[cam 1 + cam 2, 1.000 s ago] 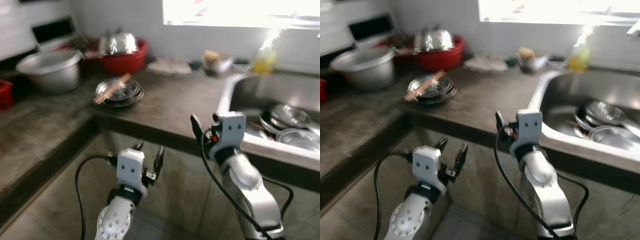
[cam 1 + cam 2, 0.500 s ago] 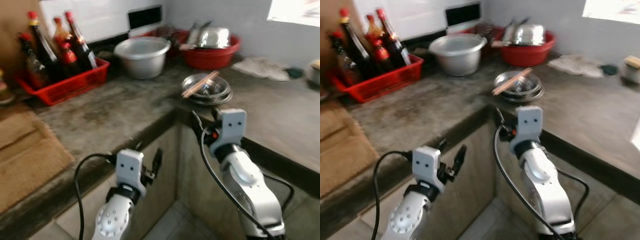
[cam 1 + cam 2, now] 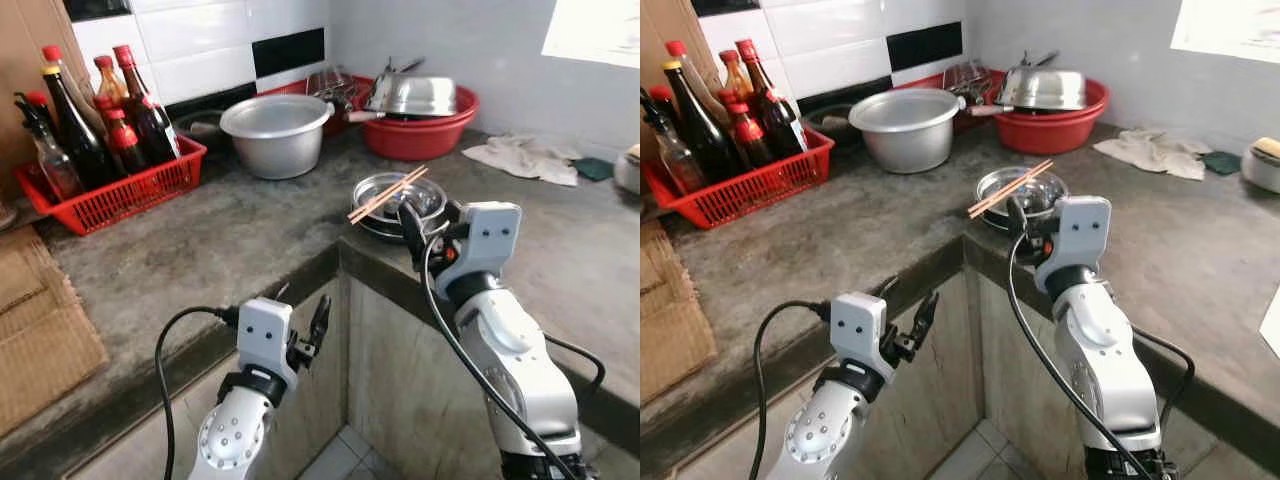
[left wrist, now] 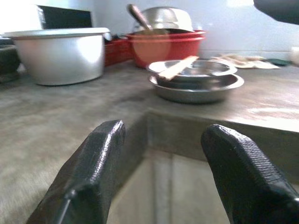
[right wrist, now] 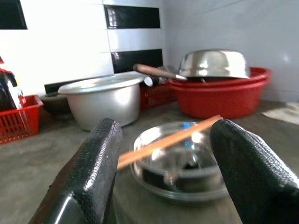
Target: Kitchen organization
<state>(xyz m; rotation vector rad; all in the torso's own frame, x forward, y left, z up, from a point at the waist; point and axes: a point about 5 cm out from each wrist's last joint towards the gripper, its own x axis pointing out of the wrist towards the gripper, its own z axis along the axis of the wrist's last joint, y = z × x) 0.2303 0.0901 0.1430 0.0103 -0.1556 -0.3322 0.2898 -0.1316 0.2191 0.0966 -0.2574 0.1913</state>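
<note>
- Big change over the last second was the camera, not the stuff: the head swung off the sink end of the counter and round to the corner, so the red crate of sauce bottles [image 3: 100, 180] and the tiled wall came into frame and the blur cleared up. Nothing on the counter itself looked shifted.
- The right gripper [image 5: 163, 154] had risen a little higher above the counter, and sat with its fingers spread wide and empty, pointed straight at the stacked steel bowls [image 3: 398, 198] just ahead of it.
- A pair of chopsticks [image 3: 388, 194] lay across the top bowl's rim. My guess is that's the target for the tidying, with the grab not yet started.
- The left gripper [image 4: 163, 172] was also open with nothing in it, hanging lower, just above counter height, with the bowls well ahead of it.
- The eye views gave the layout: the aluminium pot [image 3: 275, 130] beyond the bowls, the red basin [image 3: 425, 125] with an upturned steel bowl in it farther back, and a cloth [image 3: 525, 158] off to the right gripper's right.
- The right wrist view added what those couldn't: the chopsticks ran slantwise right between its two fingers, bowls dead centre, so it looked lined up.
</note>
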